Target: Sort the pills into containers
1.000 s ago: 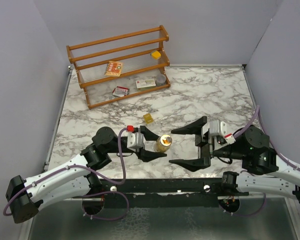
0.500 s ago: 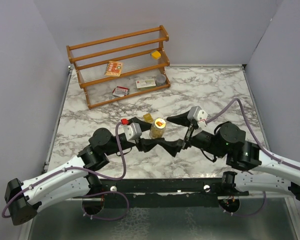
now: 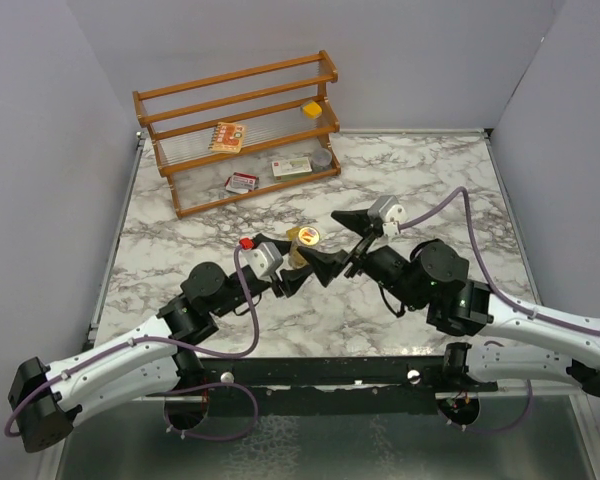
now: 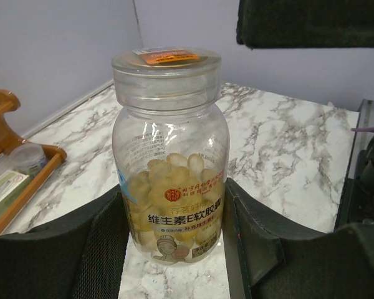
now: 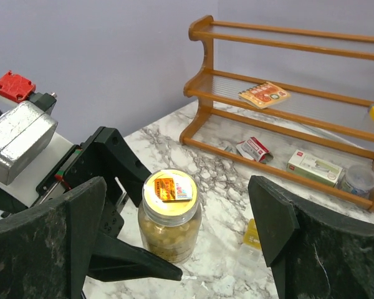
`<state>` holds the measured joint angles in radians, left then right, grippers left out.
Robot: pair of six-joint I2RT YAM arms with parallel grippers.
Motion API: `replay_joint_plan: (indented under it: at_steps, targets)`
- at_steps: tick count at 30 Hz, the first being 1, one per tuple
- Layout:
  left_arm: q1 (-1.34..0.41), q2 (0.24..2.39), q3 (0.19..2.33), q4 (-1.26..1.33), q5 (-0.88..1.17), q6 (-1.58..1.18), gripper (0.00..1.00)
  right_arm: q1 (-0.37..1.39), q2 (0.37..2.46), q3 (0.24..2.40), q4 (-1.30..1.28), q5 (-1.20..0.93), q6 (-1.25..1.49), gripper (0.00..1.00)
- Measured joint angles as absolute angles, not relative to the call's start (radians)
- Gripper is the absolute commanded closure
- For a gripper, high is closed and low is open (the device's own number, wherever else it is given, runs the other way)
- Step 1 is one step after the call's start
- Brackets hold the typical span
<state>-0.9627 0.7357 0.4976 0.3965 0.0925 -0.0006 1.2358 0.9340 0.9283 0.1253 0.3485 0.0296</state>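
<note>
Grey-veined marble tabletop (image 3: pixel 430 170) fills a cell with plain lilac walls. The left gripper's (image 3: pixel 298 258) black, mesh-textured fingers (image 4: pixel 100 249) clamp the lower half of the round jar (image 4: pixel 170 168) near the table's middle and hold it upright. Whether its base touches the marble I cannot tell. The jar is clear, faintly amber plastic, half full of glossy pale-yellow softgels, with a printed label and a flat round lid bearing an orange sticker. The right gripper (image 5: pixel 177 246) is spread wide, one finger either side of that lid, touching nothing. Likely one arm steadies the jar while the other lines up on the lid. Just behind lies the small squarish yellow box (image 5: pixel 252 234), and further back a wooden rack (image 3: pixel 235 85).
</note>
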Motion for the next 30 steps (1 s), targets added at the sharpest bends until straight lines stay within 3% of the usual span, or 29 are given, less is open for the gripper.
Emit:
replay_joint_plan:
  at_steps: [11, 30]
  targets:
    - [-0.963, 0.768, 0.436, 0.471, -0.028, 0.021, 1.0, 1.236, 1.025, 0.95, 0.144, 0.427, 0.054, 0.23]
    - [-0.963, 0.784, 0.417, 0.532, -0.032, 0.036, 1.0, 1.236, 1.049, 0.951, 0.143, 0.493, 0.087, 0.29]
